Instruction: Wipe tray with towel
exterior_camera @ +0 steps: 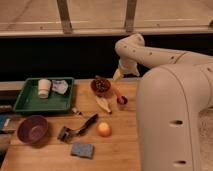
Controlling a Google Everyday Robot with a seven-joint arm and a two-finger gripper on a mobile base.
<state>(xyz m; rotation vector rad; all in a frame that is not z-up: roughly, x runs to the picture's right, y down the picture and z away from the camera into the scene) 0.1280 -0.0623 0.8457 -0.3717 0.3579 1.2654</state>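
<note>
Hovering near centre frame over the desk's (122, 150) far edge, just right of a dark bowl (101, 86), the gripper (118, 75) holds nothing, fingers spread wide. At left, the green tray (32, 103) carries the towel (60, 86) beside a white cup (44, 88).

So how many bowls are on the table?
2. A purple bowl sits at the front left, in front of the green tray; a dark bowl sits mid-table near the back, just left of the gripper. None looks hidden.
</note>
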